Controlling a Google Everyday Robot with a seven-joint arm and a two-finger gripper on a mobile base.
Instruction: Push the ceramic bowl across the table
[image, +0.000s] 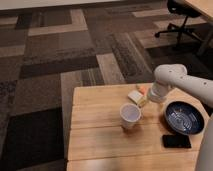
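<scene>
We see the ceramic bowl (184, 118), round, shallow, glossy navy with pale streaks, upright near the right edge of the blond plank table (95, 142). It shows no long axis. A flat black phone (176, 141) lies just nearer us, and a white cup (129, 116) stands to its left, with bare planks beyond. The gripper (151, 97) hangs over the table just beyond the bowl's left rim. We cannot tell if it is open or closed.

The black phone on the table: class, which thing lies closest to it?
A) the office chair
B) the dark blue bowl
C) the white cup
B: the phone lies right by the near rim of the ceramic bowl, with the white cup farther left; the gripper is over the table beyond the cup, left of the bowl.
</scene>
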